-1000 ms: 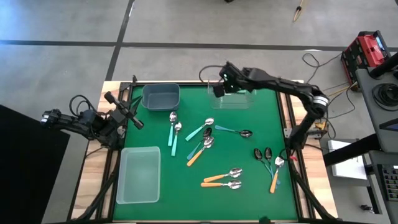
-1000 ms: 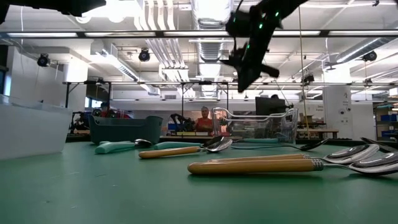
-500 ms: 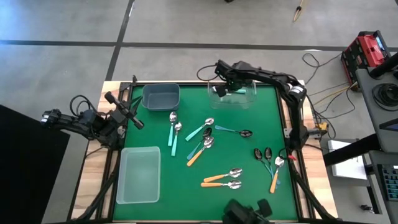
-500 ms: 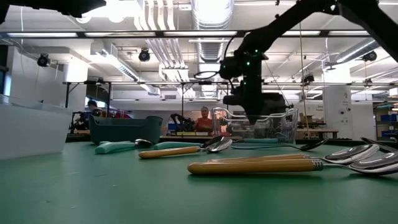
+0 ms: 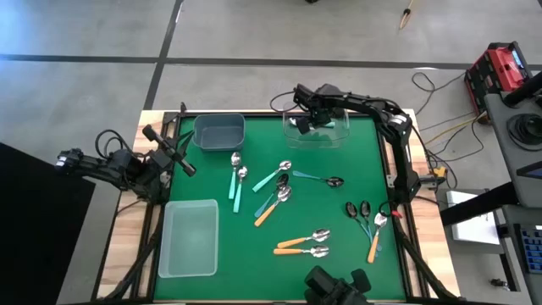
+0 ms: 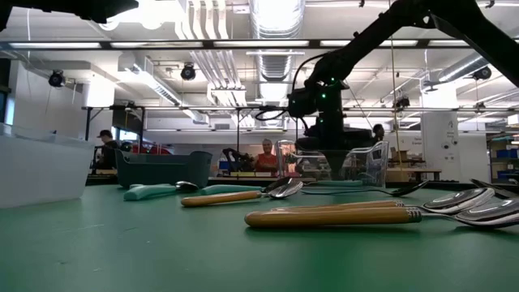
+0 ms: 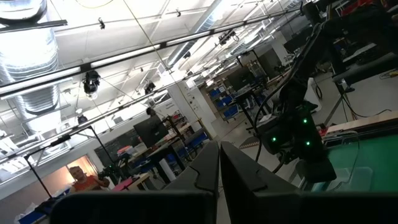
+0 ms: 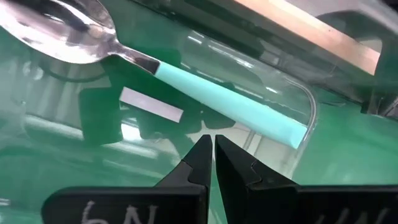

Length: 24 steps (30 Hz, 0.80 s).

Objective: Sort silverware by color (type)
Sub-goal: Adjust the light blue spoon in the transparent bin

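My right gripper (image 5: 302,124) (image 8: 209,144) is shut and reaches down into the clear container (image 5: 317,132) at the table's far edge. A teal-handled spoon (image 8: 186,74) lies on that container's floor, just beyond the fingertips. Other spoons lie flat on the green mat: teal-handled ones (image 5: 235,183), orange-handled ones (image 5: 301,246) and dark-bowled ones (image 5: 356,210). In the low view an orange-handled spoon (image 6: 340,216) lies in front. My left gripper (image 5: 172,152) (image 7: 219,163) waits shut at the table's left edge, pointing up into the room. My right gripper comes from above, and its shut fingertips (image 8: 200,149) stand right beside the middle of the spoon's teal handle (image 8: 217,99). I cannot tell whether they touch it. The spoon lies flat in the clear container.
A dark blue-grey bin (image 5: 219,131) stands at the far left of the mat and a pale translucent bin (image 5: 188,238) at the near left. Wooden table edges frame the mat. Bare mat lies along the near edge.
My right gripper has come down from high above the clear container into it, and the arm has folded in toward the table's far edge. The spoons on the mat have stayed where they were.
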Tool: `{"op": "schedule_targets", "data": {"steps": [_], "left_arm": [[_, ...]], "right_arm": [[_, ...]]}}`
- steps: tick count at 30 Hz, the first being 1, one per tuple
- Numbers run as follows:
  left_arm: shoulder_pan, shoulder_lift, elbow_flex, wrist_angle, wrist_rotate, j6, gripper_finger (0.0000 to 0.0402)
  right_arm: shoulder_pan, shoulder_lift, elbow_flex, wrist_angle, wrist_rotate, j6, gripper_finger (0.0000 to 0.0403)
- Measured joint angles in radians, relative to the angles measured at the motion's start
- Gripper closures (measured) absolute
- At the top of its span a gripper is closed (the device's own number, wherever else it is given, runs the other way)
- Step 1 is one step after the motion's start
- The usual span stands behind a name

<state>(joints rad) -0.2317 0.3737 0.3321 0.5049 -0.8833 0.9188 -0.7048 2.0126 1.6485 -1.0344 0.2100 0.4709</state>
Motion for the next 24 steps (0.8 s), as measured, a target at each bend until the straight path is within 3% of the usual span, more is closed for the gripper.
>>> {"op": "schedule_targets", "data": {"steps": [24], "left_arm": [[0.000, 0.000, 0.000, 0.000, 0.000, 0.000, 0.0401]], "right_arm": [[-0.034, 0.000, -0.041, 0.073, 0.002, 0.001, 0.0390]]}}
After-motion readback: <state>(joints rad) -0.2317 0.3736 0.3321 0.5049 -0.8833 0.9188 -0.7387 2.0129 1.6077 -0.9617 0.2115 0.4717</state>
